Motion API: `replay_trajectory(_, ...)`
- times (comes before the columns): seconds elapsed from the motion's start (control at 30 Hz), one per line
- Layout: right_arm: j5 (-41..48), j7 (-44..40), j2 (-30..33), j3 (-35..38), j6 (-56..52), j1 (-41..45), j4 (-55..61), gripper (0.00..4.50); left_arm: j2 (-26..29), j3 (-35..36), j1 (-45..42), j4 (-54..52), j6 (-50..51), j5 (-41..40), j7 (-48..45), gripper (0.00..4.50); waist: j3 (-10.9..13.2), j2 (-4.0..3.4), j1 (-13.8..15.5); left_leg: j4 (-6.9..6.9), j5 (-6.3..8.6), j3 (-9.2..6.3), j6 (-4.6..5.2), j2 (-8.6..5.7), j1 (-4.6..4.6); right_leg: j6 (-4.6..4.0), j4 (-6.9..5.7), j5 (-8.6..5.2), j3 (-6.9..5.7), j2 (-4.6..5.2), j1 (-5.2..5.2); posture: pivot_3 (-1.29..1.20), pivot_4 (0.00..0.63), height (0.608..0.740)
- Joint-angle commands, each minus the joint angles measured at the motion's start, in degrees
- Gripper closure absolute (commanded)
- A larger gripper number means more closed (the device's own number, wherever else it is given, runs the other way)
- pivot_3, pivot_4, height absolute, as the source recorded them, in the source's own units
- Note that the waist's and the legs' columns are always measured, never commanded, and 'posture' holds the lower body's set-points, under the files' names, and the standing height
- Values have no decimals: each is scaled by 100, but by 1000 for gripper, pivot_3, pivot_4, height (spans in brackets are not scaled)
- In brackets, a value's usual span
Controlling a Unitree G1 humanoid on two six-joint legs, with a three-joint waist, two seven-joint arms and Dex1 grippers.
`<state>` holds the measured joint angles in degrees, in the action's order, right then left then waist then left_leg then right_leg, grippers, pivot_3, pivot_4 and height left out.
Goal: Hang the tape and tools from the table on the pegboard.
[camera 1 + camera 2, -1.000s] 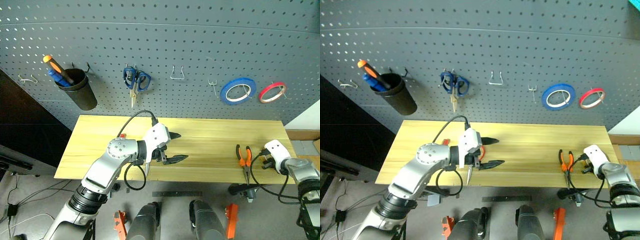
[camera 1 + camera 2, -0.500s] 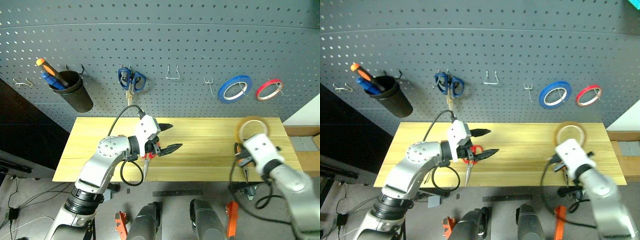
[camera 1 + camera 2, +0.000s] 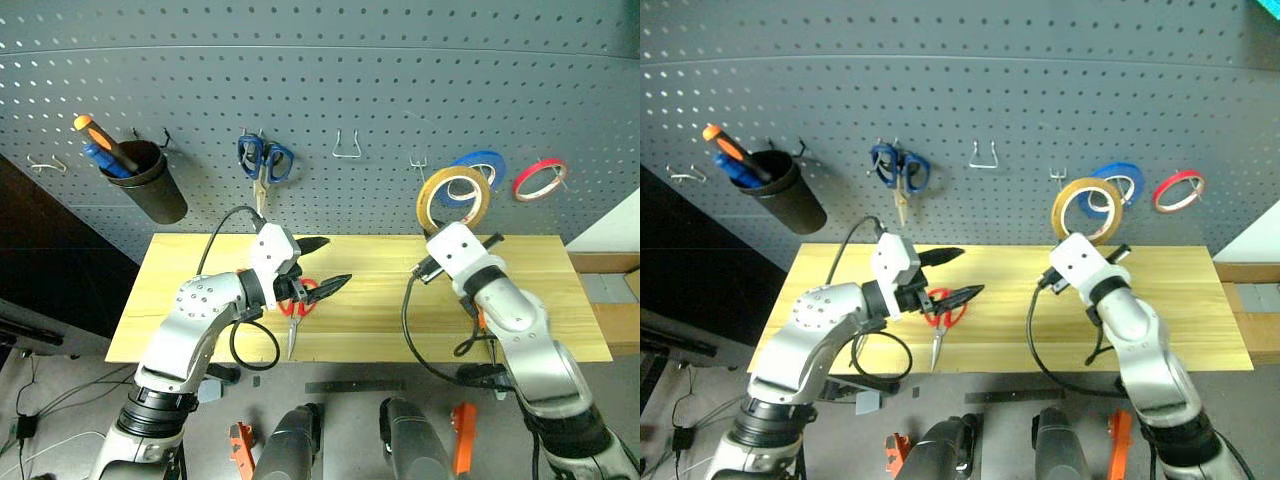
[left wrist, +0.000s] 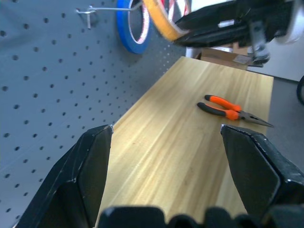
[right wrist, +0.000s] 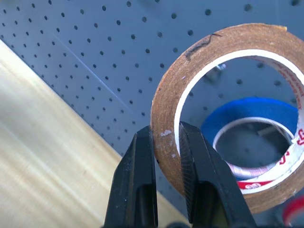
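My right gripper is shut on the rim of the yellow-tan tape. It holds the ring upright in front of the dark grey pegboard, just left of the blue tape ring and below a bare hook. Over the left middle of the wooden table my left gripper is open and holds nothing. The red-looped scissors lie on the wood just beneath it. The orange-and-black pliers lie flat toward the table's right end.
On the pegboard hang a black cup with an orange-handled screwdriver, blue-looped scissors, a bare wire hook and a red tape ring. A small hook sits at far left.
My right arm has swung up and to the left from the table's right end, carrying the tape up to the pegboard. The left gripper drifted slightly left, uncovering the red scissors.
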<state>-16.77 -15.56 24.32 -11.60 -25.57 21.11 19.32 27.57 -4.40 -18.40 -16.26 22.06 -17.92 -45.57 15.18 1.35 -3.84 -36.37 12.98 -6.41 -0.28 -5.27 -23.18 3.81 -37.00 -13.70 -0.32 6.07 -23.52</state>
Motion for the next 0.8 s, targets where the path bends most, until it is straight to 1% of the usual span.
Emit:
replay_trajectory(0.03, -62, 180, -161, -43, 607, 476, -619, 4392, 31, 111, 19, -267, -47, -95, 50, 593, 0, 1, 1, 2, -3, -1, -5, 0, 0, -1, -2, 1, -1, 0, -2, -139, 228, 740)
replay_trajectory(0.2, -88, 214, -307, -104, 979, 704, -1292, 4392, 28, 95, 24, -280, -67, -79, 69, 593, -1, 0, 15, 7, -6, -5, -11, 1, 0, -6, -4, 4, -4, -2, -3, -127, 223, 740)
replay_trajectory(0.3, -79, 171, -350, -131, 1080, 671, -1397, 4392, 24, 78, -12, -243, -91, -60, 82, 593, 0, 0, 23, 7, -7, -2, -12, -3, -1, -6, -2, 4, -1, -1, -3, -130, 222, 740)
replay_trajectory(0.37, -50, 150, -387, -128, 1070, 492, -1248, 3663, 9, 58, -50, -208, -110, -52, 90, 593, -1, 0, 24, 7, -8, -1, -13, -2, -1, -6, -4, 4, 1, -1, -5, -133, 222, 740)
replay_trajectory(0.4, -46, 126, -388, -126, 1042, 373, -1135, 3439, 2, 41, -68, -191, -124, -44, 93, 593, -1, 0, 25, 7, -8, -2, -13, -1, -1, -6, -4, 4, 0, -2, -6, -135, 222, 740)
replay_trajectory(0.57, -115, -17, -268, -49, 817, -388, -373, 1799, 44, -71, -114, -106, -273, 102, 56, 593, -1, 0, 43, 6, -7, -1, -11, -1, -1, -5, -5, 4, 2, -2, -5, -148, 228, 740)
replay_trajectory(0.63, -54, -99, -229, 63, 526, -1113, 232, 1102, 67, -107, -139, -16, -343, 180, 45, 593, -2, -2, 43, 4, -5, 1, -8, -2, -1, -4, -6, 5, 6, -2, -5, -155, 231, 740)
replay_trajectory(0.7, 63, -117, -327, 241, 144, -1601, 653, 406, 83, -136, -150, 27, -390, 215, 28, 593, -4, 0, 58, 6, -3, -10, -6, 0, 0, -4, -8, 4, -4, -2, -3, -157, 233, 740)
replay_trajectory(0.73, 125, -106, -401, 326, -51, -1733, 786, 131, 88, -143, -148, 30, -404, 215, 21, 593, -4, 0, 55, 7, -3, -12, -6, 2, -1, -4, -8, 4, -6, -4, -4, -161, 235, 740)
replay_trajectory(0.8, 375, 136, -892, 985, -1156, -2041, 1038, 47, 125, -237, -137, 85, -492, 301, -55, 593, -4, -1, 37, 5, -1, -5, -1, -1, -1, -4, -8, 5, 2, -3, -4, -164, 237, 740)
